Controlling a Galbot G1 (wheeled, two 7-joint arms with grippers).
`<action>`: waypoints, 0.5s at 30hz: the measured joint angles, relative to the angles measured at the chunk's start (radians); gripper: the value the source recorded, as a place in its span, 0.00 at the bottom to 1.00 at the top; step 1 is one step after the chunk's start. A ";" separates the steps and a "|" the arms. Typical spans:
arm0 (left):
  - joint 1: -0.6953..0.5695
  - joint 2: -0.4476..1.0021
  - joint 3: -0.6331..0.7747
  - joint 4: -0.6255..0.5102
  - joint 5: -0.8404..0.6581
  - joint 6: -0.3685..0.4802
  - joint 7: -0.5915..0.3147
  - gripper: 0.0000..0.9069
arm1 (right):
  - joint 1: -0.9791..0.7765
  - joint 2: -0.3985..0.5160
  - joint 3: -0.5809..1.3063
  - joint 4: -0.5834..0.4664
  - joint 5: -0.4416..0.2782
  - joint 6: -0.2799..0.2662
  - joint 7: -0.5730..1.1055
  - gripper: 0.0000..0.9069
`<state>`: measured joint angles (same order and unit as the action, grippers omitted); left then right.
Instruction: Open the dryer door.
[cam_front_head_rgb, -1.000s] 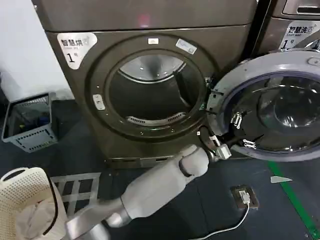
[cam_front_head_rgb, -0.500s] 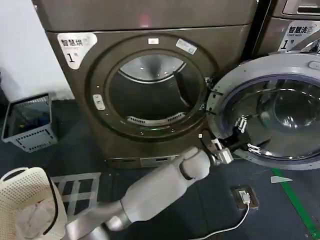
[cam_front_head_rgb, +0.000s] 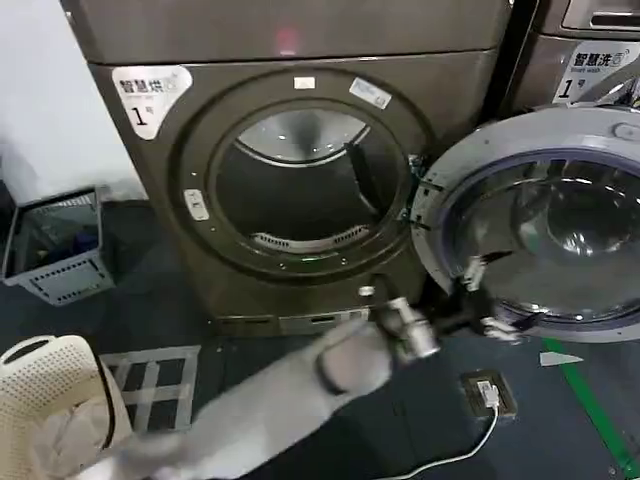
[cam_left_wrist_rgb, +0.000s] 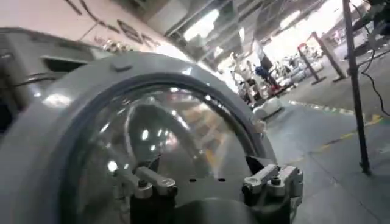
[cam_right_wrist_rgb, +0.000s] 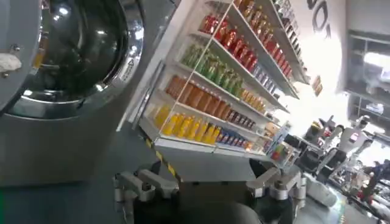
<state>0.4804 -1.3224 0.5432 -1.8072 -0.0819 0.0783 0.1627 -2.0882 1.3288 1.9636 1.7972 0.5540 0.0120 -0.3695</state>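
Nearest the camera in the head view, a cream laundry basket (cam_front_head_rgb: 45, 400) with pale cloth in it sits on the dark floor, well left of the dryer door (cam_front_head_rgb: 545, 225); the left arm (cam_front_head_rgb: 290, 395) runs up from beside it toward the door's lower rim. The left hand (cam_front_head_rgb: 482, 300) sits at that lower rim, just below the glass; in the left wrist view its fingers (cam_left_wrist_rgb: 268, 181) stand spread apart with nothing between them, the door's (cam_left_wrist_rgb: 91, 122) grey ring and glass close in front. The right hand (cam_right_wrist_rgb: 207, 185) is likewise spread and empty in its own wrist view, with shelves of bottles (cam_right_wrist_rgb: 219, 79) beyond it. A small charger with a white cable (cam_front_head_rgb: 488, 392) lies on the floor below the door. The door is swung wide open on its hinge, to the right of the dryer's drum opening (cam_front_head_rgb: 300, 180); a grey crate (cam_front_head_rgb: 55, 245) stands far left of the door, against the white wall.
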 joint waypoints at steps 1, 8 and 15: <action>0.004 0.030 -0.003 -0.030 0.002 0.000 0.001 1.00 | 0.003 0.002 0.000 -0.002 -0.009 0.000 0.004 1.00; 0.096 0.252 -0.080 -0.219 -0.031 0.005 0.003 1.00 | 0.026 0.030 -0.008 -0.025 -0.091 0.005 0.041 1.00; 0.336 0.452 -0.389 -0.358 -0.169 0.102 -0.009 1.00 | 0.043 0.060 -0.009 -0.069 -0.147 -0.012 0.130 1.00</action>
<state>0.8168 -0.8701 0.1540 -2.1652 -0.2504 0.1799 0.1541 -2.0457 1.3891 1.9551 1.7284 0.4069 0.0003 -0.2400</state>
